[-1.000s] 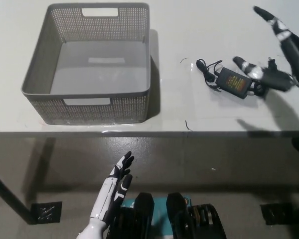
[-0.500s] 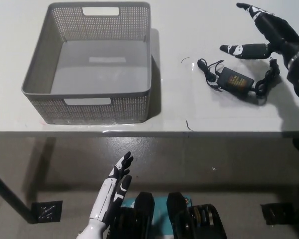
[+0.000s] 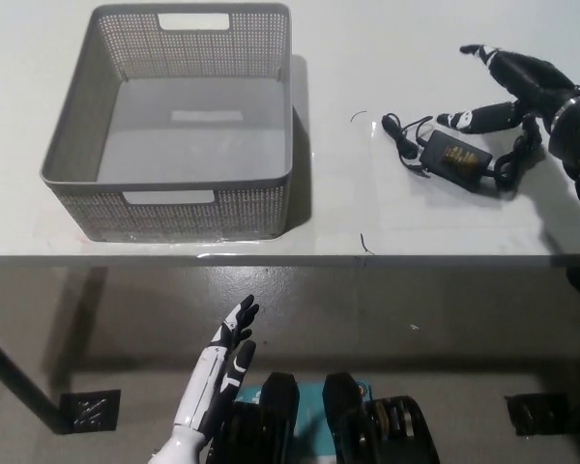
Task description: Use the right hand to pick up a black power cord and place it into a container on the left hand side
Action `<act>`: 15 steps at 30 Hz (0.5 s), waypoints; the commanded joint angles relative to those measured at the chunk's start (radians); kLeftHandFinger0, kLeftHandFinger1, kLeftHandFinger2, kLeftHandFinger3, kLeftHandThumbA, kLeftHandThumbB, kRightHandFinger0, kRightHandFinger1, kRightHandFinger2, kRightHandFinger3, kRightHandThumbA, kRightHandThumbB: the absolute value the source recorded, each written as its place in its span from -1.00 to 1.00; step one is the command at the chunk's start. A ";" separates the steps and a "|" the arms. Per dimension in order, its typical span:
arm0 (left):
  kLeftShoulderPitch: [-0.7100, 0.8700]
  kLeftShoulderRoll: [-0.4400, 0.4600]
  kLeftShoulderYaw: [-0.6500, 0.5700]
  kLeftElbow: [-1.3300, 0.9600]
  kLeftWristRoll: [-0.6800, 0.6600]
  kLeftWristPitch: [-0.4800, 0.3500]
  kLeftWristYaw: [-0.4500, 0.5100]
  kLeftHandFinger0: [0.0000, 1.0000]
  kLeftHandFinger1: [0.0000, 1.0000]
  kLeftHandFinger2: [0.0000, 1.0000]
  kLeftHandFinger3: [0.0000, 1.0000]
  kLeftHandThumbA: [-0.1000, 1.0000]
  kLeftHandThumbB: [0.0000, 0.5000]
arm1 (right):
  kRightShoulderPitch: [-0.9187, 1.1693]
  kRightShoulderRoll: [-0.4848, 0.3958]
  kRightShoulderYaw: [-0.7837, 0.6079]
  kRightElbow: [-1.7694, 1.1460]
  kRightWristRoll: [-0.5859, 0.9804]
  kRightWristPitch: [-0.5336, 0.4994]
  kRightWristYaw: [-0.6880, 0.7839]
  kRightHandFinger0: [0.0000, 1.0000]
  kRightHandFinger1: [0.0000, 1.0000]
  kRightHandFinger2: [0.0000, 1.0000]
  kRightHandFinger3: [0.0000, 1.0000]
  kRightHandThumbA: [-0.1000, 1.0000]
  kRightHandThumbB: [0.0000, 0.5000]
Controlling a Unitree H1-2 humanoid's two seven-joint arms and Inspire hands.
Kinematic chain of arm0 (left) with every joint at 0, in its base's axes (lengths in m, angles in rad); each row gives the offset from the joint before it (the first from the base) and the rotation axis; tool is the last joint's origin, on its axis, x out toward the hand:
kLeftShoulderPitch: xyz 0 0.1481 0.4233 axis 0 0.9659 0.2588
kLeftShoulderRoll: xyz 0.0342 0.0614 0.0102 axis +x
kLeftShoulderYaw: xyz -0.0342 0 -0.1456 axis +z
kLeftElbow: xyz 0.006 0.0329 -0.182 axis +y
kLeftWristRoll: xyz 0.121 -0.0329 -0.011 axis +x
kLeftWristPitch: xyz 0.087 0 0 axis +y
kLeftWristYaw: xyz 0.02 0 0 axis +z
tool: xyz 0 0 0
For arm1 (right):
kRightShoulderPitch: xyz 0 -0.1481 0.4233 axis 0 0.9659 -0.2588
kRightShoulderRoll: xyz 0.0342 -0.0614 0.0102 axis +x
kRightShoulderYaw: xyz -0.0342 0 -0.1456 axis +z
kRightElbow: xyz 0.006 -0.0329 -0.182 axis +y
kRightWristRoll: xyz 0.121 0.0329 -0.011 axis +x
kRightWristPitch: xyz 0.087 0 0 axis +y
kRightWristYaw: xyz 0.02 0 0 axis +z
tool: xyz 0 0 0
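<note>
Table [image 3: 367, 208]: white, and it carried both the basket and the cord.
Basket [image 3: 164, 208]: grey and perforated, it stood on the table's left part with nothing visible inside, so the placing step was not done.
Right hand [image 3: 522, 87]: black, it hovered well right of the basket, directly over the far end of the cord; its fingers were spread, with the fingertips [image 3: 454, 119] pointing left and still well above the adapter. It pinched nothing.
Cord [image 3: 459, 155]: black, with its adapter block and looped cable, it lay flat on the table well to the right of the basket, not lifted.
Left hand [image 3: 227, 353]: white, it rested below the table's front edge, nearer than the basket, fingers spread and holding nothing.
Progress: by my reading the task was at the reach stage only; the hand had arrived above the cord but had not closed on it.
Left to do: grasp the cord, lift it, carry it left across the table to the basket, release it inside.
</note>
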 commanded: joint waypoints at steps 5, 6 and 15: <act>0.013 -0.007 0.003 -0.018 -0.004 -0.037 0.019 1.00 1.00 1.00 1.00 1.00 -1.00 | -0.094 0.014 0.021 0.130 -0.005 0.009 0.087 1.00 1.00 1.00 1.00 0.59 1.00; 0.013 -0.007 0.003 -0.018 -0.004 -0.038 0.019 1.00 1.00 1.00 1.00 1.00 -1.00 | -0.095 0.018 0.022 0.142 -0.004 0.004 0.084 1.00 1.00 1.00 1.00 0.58 1.00; 0.018 -0.011 0.005 -0.018 0.002 -0.036 0.025 1.00 1.00 1.00 1.00 1.00 -1.00 | -0.109 0.055 0.062 0.284 -0.027 -0.043 0.049 1.00 1.00 1.00 1.00 0.68 1.00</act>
